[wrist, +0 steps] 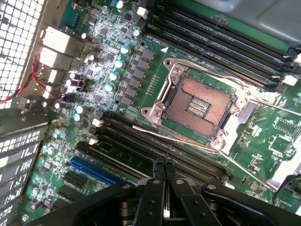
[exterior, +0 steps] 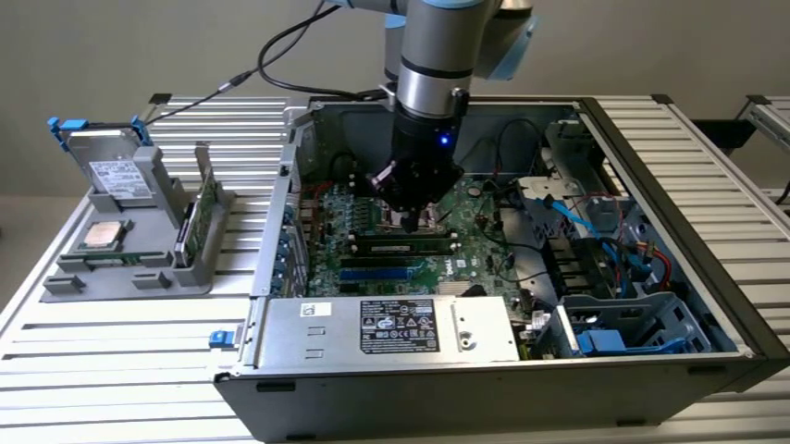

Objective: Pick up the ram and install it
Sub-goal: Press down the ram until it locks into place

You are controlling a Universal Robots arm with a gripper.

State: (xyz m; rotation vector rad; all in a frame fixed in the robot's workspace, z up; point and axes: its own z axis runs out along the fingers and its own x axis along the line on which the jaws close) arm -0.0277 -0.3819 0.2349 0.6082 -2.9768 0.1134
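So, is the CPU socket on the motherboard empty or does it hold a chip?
Empty. In the wrist view the CPU socket shows its bare contact grid inside the metal frame, with no processor in it.

The open computer case (exterior: 519,277) lies on the tabletop (exterior: 111,370), toward its right edge in the exterior view. A parts holder (exterior: 136,250) stands near the left edge. Inside the case, the ram (exterior: 401,246) sits on the motherboard (exterior: 370,213), behind the power supply (exterior: 388,328).

No legible text on labels
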